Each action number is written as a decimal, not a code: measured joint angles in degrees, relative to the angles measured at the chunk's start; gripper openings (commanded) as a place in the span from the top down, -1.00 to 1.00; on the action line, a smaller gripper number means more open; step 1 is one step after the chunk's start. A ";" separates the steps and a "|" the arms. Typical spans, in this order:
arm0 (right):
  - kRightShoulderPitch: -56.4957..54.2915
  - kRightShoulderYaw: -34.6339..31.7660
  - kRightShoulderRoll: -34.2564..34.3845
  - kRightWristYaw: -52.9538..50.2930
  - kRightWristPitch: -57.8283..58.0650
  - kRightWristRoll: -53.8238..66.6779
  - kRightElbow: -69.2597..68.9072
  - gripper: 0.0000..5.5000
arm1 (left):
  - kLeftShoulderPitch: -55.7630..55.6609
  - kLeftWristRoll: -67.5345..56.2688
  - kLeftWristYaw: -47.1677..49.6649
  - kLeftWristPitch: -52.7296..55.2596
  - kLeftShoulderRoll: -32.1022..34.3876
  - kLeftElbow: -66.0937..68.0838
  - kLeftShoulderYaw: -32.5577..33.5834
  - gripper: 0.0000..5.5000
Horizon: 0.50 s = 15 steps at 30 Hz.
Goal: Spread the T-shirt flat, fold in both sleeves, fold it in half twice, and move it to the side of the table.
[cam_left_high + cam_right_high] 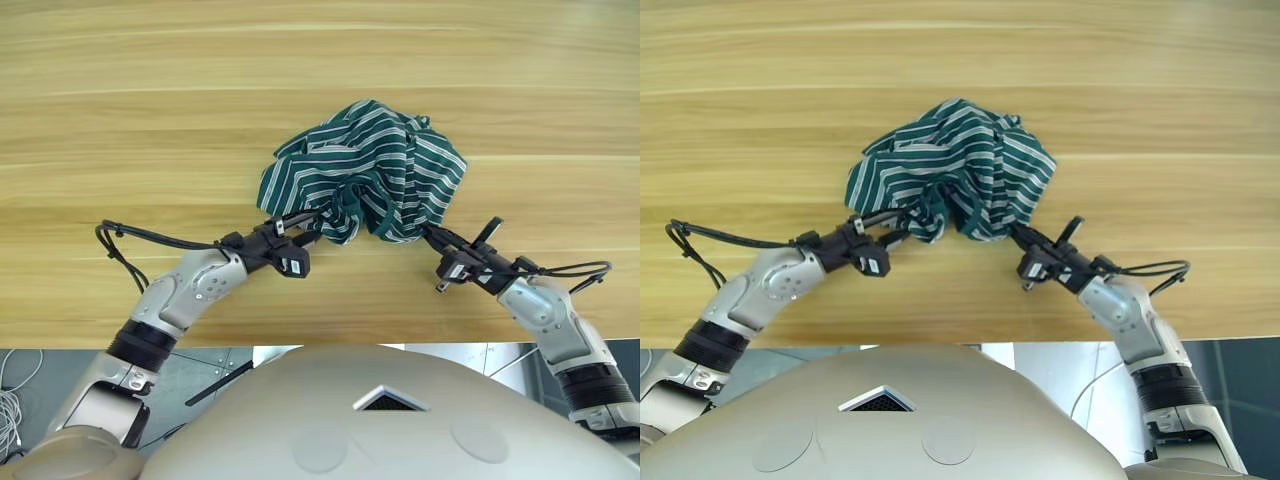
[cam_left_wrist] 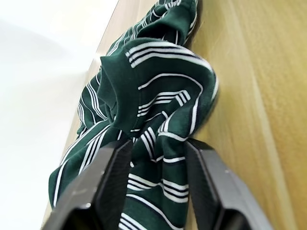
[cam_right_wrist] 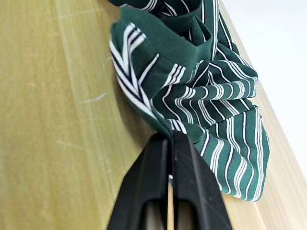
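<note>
t-shirt (image 1: 370, 165) still a crumpled heap, gripped at its near edge by the right gripper
left gripper (image 1: 306, 230) fingers still closing on a thick bunch of cloth between them; right gripper (image 1: 432, 238) pinched tight on a thin hem. heap lies on the table (image 1: 150, 120) just beyond both fingertips. judged: spreading barely begun; sleeves, both halvings and the move aside remain.

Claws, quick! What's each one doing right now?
Left claw: closing on a bunch of the green-and-white striped T-shirt.
Right claw: closed, pinching the same T-shirt's edge.
</note>
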 measured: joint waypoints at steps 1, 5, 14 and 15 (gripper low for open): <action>0.03 0.00 0.03 -0.04 0.00 0.00 -0.01 1.00 | -0.31 0.00 -0.30 0.00 0.03 0.01 0.00 0.46; 0.19 -0.01 0.04 -0.07 -0.01 0.00 -0.14 1.00 | -1.15 -0.19 -0.72 0.00 0.20 0.01 -0.03 0.60; 1.61 -0.05 0.05 -0.21 0.02 -0.02 -1.88 1.00 | -1.73 -1.31 -0.72 -0.02 0.66 -0.09 0.14 0.83; 1.83 -0.05 0.05 -0.24 0.03 -0.02 -1.89 1.00 | -1.75 -1.38 -0.72 -0.02 0.71 -0.11 0.14 0.86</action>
